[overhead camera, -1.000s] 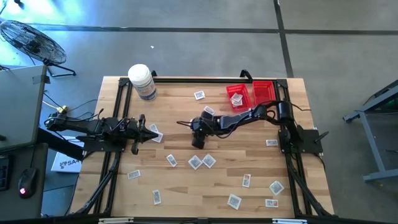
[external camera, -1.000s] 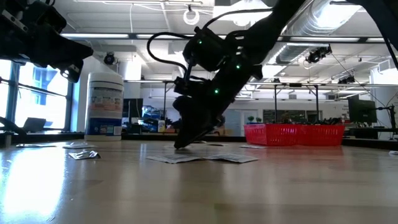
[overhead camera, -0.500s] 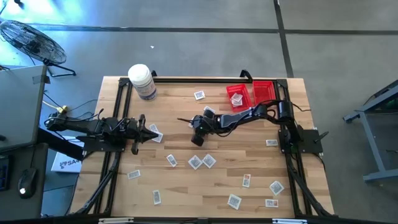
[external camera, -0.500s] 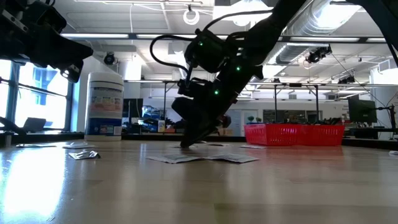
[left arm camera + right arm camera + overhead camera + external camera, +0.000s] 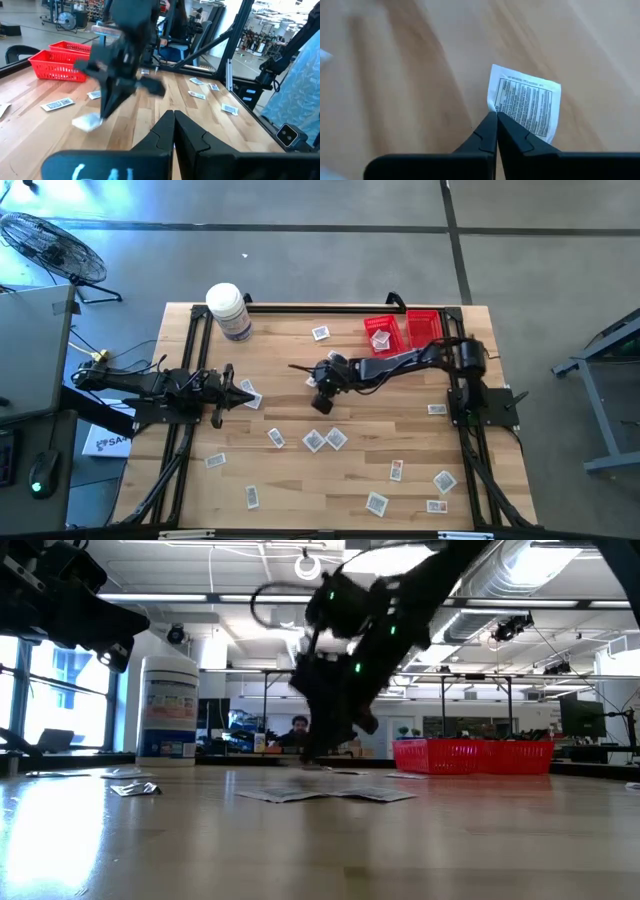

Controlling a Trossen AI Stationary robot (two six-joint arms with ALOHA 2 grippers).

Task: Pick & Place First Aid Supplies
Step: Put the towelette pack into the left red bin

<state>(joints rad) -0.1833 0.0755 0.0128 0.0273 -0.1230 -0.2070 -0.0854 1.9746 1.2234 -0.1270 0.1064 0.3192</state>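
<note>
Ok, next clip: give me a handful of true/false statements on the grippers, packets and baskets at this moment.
1. The right gripper is shut on a packet. True.
2. The left gripper is over the red baskets. False: it waits at the table's left side, far from the red baskets.
3. One red basket already holds a packet. True: a packet in the basket shows from above.
4. The white bottle lies on its side. False: it stands upright.

Packet (image 5: pixel 526 106) in right claw (image 5: pixel 496 118) partly hidden by its fingers, right arm (image 5: pixel 372 630) motion-blurred, packet prints unreadable.
</note>
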